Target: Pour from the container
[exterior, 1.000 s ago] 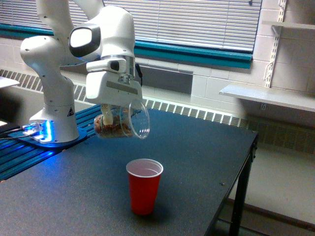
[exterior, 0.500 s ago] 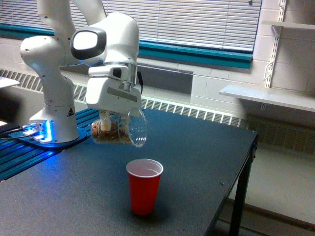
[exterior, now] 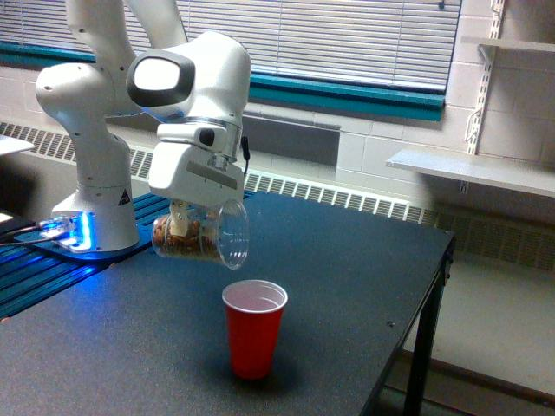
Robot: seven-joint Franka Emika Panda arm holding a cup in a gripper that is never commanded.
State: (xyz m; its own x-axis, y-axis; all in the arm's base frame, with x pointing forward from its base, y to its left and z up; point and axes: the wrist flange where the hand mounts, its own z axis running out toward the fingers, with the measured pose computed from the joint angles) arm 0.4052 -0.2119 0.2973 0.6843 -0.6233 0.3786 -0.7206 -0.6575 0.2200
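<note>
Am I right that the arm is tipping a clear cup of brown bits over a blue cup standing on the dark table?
Not quite. The exterior view shows a red cup, not blue. The rest holds: the gripper tips the clear cup above it on the dark table.

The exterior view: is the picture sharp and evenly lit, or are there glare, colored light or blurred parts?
The exterior view is fairly sharp but slightly soft and grainy; the clear cup under the end effector shows faint reflections on its rim; blue light glows at the arm's base and tints the rails nearby; the red cup casts only a weak shadow on the dark table; the window blinds look bright but not washed out.
</note>
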